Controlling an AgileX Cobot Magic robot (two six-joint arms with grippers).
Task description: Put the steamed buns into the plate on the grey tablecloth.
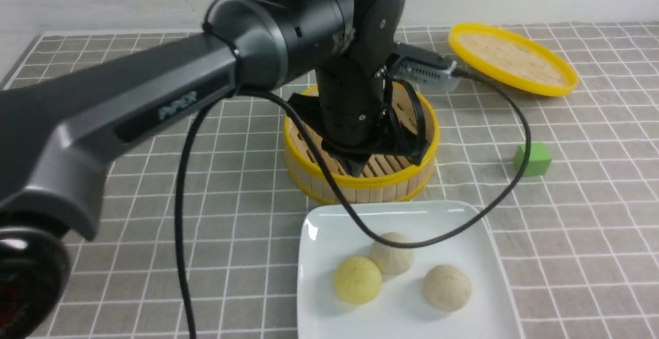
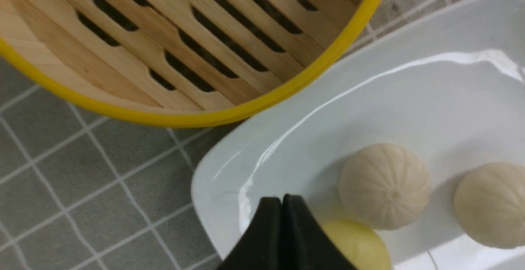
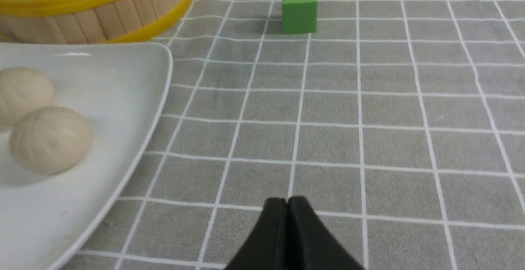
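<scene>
Two cream steamed buns [image 1: 392, 253] [image 1: 447, 287] lie in the white square plate [image 1: 437, 220] on the grey tablecloth [image 1: 206, 225], next to a brighter yellow bun [image 1: 358, 280]. My left gripper [image 1: 358, 169] hangs shut and empty over the near part of the bamboo steamer basket [image 1: 360, 187]. In the left wrist view the shut gripper [image 2: 282, 200] shows against the plate [image 2: 369, 97], with the buns [image 2: 385, 186] [image 2: 490, 204] close by. My right gripper [image 3: 287, 202] is shut and empty over bare cloth, beside the plate [image 3: 123, 89] holding both buns [image 3: 49, 138] [image 3: 22, 91].
The steamer basket [image 2: 164, 36] shows no buns inside. Its yellow-rimmed lid [image 1: 515, 63] lies at the back right. A green cube [image 1: 533, 159] stands right of the basket and also shows in the right wrist view [image 3: 299, 9]. The left arm's cable loops over the plate.
</scene>
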